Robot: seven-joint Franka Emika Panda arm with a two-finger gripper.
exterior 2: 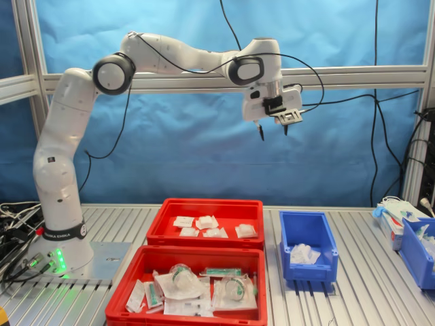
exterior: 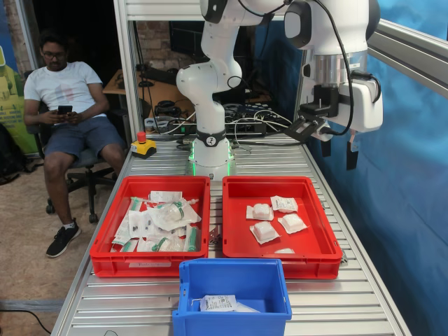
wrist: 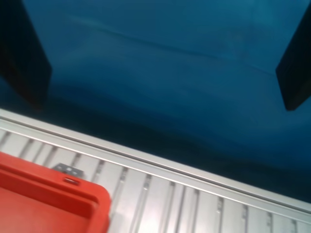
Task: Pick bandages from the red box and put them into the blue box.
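Your gripper (exterior 2: pixel 272 129) hangs high above the counter, jaws released and empty. Several bandages (exterior: pixel 264 231) remain in the red box (exterior: pixel 234 241); the blue box (exterior: pixel 185 297) already holds at least one white packet.

This is a robotics lab. A white robot arm (exterior 2: pixel 75 136) is bolted to a ribbed aluminium table (exterior: pixel 336 308) framed by aluminium profile posts (exterior 2: pixel 24 68), with blue cloth (exterior 2: pixel 190 156) hung behind as a backdrop. A yellow emergency-stop button (exterior: pixel 143 146) and tangled cables (exterior: pixel 245 126) sit at the far end in the first exterior view, beside desks, and a man (exterior: pixel 66 105) sits on an office chair at the first exterior view's left.
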